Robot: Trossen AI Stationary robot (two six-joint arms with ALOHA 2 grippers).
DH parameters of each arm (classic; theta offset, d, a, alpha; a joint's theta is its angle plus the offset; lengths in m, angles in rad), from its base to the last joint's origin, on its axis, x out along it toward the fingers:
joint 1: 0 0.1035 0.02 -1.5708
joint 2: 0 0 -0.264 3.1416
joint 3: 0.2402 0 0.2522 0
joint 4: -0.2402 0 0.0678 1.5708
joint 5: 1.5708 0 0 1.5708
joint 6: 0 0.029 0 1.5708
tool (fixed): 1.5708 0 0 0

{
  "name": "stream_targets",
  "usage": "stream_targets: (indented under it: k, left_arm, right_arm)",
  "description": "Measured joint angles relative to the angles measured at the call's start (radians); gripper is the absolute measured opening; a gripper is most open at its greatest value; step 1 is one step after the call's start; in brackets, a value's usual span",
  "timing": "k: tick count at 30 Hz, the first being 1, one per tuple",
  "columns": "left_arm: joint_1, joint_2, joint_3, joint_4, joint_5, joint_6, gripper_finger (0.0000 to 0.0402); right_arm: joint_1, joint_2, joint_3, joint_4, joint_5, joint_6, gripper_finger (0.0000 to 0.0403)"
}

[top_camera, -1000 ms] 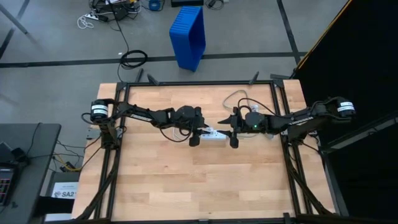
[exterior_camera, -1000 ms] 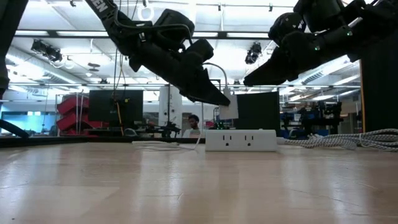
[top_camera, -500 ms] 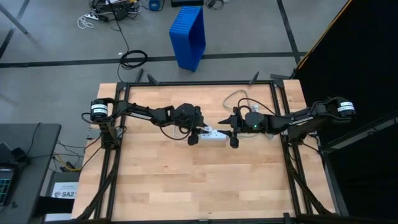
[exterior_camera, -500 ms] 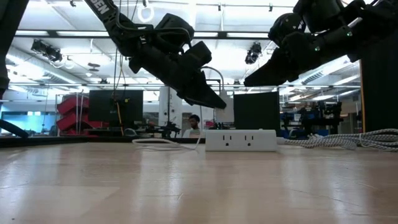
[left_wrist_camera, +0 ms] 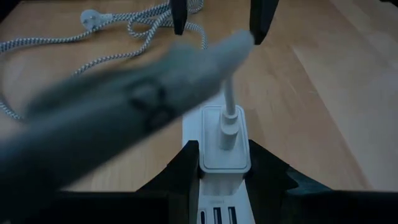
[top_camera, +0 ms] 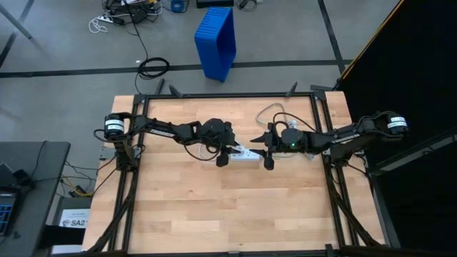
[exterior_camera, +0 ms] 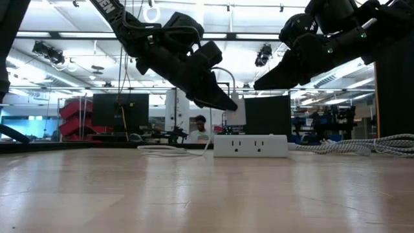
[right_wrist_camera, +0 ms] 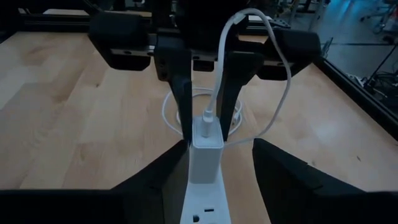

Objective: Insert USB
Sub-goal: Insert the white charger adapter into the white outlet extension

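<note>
The USB is a thin white cable. Its white plug block (left_wrist_camera: 224, 146) sits between the fingers of my left gripper (left_wrist_camera: 224, 152), which is shut on it over the left end of the white power strip (top_camera: 246, 154). From the block the cable arcs up (right_wrist_camera: 249, 37), and its loose loops (right_wrist_camera: 171, 115) lie on the table behind. My right gripper (top_camera: 268, 148) is open and raised. Its fingers (right_wrist_camera: 165, 174) stand on either side of the strip (right_wrist_camera: 205, 180) without touching it. My left gripper pinches the white plug block by its two opposite side faces (left_wrist_camera: 204, 155) between the two fingers. The fingers (exterior_camera: 220, 97) slant down from the table's left. The block stands upright over the strip's left end with the cable leaving its top (left_wrist_camera: 229, 121). Whether its underside touches the strip, I cannot tell.
The strip's thicker grey braided cord (left_wrist_camera: 93, 50) curls over the far part of the table and trails toward the right edge (exterior_camera: 362, 145). The strip's side shows two outlets (exterior_camera: 250, 145). Bare wood lies toward the near edge (top_camera: 228, 207). A blue bin (top_camera: 216, 39) stands on the floor beyond.
My left gripper has tipped a little over the strip's left end and come nearly back, still shut on the plug block. My right gripper has kept still.
</note>
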State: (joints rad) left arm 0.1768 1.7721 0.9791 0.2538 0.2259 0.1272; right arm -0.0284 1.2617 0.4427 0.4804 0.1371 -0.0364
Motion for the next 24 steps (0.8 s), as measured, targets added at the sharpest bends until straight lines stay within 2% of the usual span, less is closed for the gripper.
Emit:
stream_targets:
  k: [24]
  left_arm:
    - [-0.006,0.000,0.002,-0.025,-0.030,0.000,0.0074]
  right_arm:
    - [0.000,0.000,0.000,0.000,0.000,0.000,0.0150]
